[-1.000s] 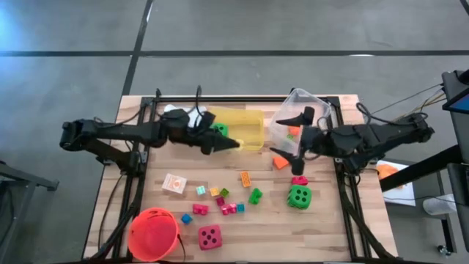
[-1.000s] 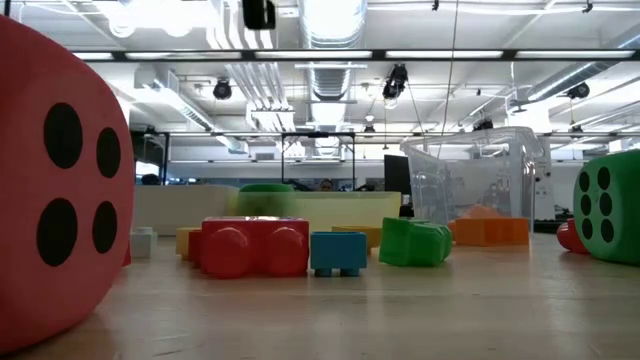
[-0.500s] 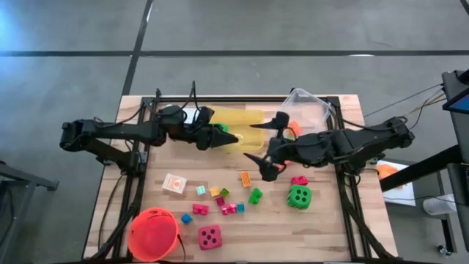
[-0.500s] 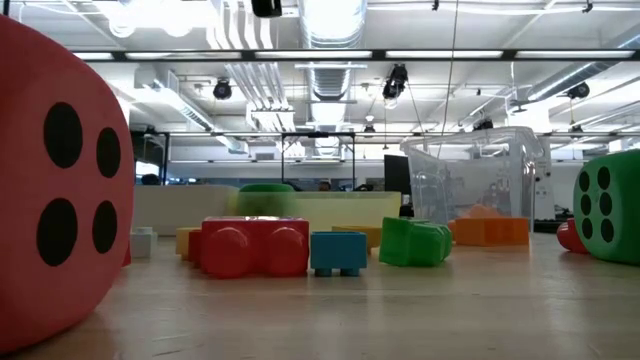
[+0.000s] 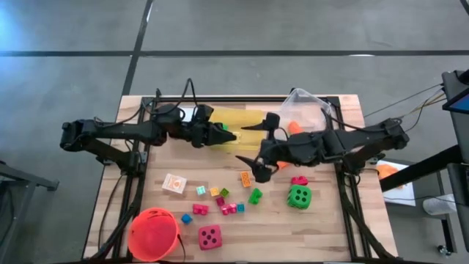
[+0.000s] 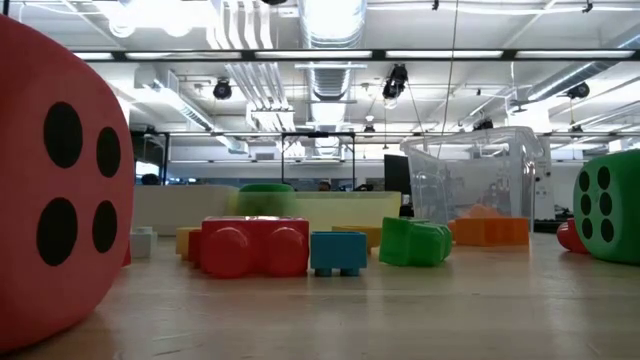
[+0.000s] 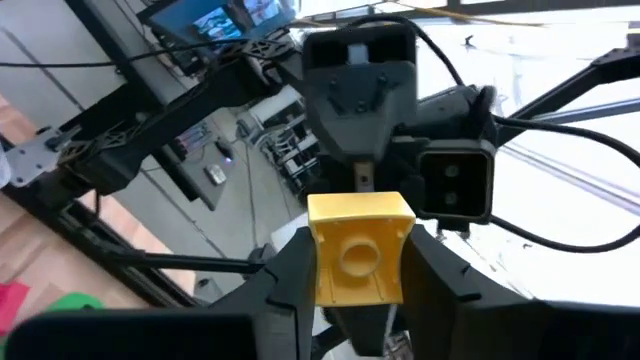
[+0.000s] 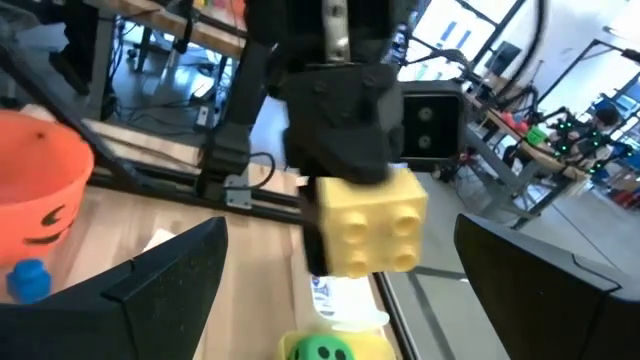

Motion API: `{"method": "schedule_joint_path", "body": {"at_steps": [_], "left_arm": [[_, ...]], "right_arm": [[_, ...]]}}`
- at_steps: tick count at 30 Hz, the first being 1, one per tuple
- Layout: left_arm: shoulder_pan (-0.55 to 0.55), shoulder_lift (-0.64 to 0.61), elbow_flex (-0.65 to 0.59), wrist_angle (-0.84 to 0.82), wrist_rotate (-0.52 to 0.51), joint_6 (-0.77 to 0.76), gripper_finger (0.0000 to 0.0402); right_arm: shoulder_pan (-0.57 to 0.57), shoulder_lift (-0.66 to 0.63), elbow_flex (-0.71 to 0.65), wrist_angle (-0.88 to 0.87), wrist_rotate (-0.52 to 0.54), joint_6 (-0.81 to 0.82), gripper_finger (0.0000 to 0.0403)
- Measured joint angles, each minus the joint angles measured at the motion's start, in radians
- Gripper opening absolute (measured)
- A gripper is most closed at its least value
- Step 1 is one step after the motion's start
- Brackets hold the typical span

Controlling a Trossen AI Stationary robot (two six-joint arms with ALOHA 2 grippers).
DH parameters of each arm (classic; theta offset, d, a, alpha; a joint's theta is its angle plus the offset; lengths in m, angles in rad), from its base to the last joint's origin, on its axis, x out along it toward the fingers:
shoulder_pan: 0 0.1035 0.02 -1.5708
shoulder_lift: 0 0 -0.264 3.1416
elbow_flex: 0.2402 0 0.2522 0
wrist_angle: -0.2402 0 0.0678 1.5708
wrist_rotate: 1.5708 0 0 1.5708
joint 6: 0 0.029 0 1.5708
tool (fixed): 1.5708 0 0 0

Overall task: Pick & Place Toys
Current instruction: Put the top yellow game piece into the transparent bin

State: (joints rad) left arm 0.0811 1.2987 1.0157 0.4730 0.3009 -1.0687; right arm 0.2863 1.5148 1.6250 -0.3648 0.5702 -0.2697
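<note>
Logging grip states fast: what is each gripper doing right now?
Left gripper: shut on a yellow block.
Right gripper: open, empty, facing the left gripper.

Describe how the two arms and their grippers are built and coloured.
Both arms are black, jointed and slim, with black cables looping along them. The left gripper and right gripper each end in two dark, tapered, pointed fingers. A boxy black camera module sits at each wrist.

A yellow four-stud block (image 7: 358, 249) is pinched in the left hand (image 5: 229, 136), raised off the tabletop (image 5: 322, 227). A pink-red dotted die (image 5: 209, 236), a green dotted die (image 5: 298, 196) and small bright blocks (image 5: 229, 208) lie scattered on the wood, beside a white picture card (image 5: 174, 183).
</note>
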Motion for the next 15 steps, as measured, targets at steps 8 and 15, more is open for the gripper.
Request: {"method": "schedule_joint_path", "body": {"at_steps": [8,15], "left_arm": [[0.000,0.000,0.000,0.011,0.000,-0.006,0.0096],[0.000,0.013,0.000,0.014,0.000,-0.007,0.0096]], "right_arm": [[-0.035,0.000,0.006,0.007,-0.035,-0.003,0.0367],[-0.061,0.001,0.006,0.008,-0.098,0.000,0.0274]]}}
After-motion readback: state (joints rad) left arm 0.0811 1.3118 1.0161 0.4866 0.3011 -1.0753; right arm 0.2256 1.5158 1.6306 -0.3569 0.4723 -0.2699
